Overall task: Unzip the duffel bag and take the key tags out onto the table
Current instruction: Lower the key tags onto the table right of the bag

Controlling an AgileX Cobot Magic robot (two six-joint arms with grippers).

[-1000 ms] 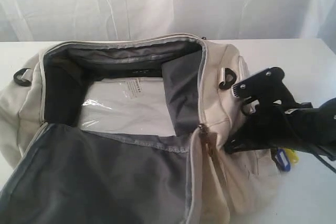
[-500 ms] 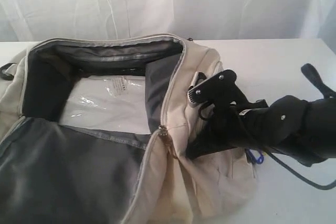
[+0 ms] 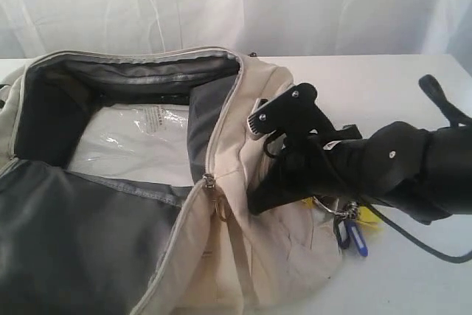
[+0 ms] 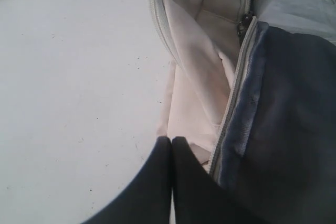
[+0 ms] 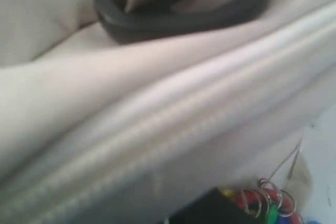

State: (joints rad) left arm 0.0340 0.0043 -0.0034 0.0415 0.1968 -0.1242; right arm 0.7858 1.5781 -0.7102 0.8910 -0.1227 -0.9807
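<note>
Duffel bag (image 3: 243, 256) on its base, long axis running across the exterior view, one cream end pointing at the right arm. The main zip is undone and the mouth gapes upward. The grey-lined flap is folded down toward the camera, and a clear plastic packet (image 3: 140, 145) lies flat inside. A zip pull (image 3: 219, 201) dangles at the corner of the opening.

Under the bag is the white table (image 3: 383, 79), bare beyond the bag's cream end, and a pale curtain (image 3: 221, 5) hangs behind the bag.

Now the right gripper (image 3: 257, 164). It is pushed up against that cream end, jaws standing well apart, one finger above and one below, with bag fabric showing between them. Its wrist camera is filled with cream cloth and a dark D-ring (image 5: 184, 14).

Left gripper (image 4: 171, 145): fingers pressed together, tips right at the edge of the bag's cream cloth. I cannot tell whether any cloth is caught between them.

Key tags (image 3: 348, 226) are outside the bag, just beside its cream end. They dangle on metal rings directly below the right gripper's body, blue and yellow showing. Red and green show in the wrist view (image 5: 268, 203). I cannot tell what they hang from.
</note>
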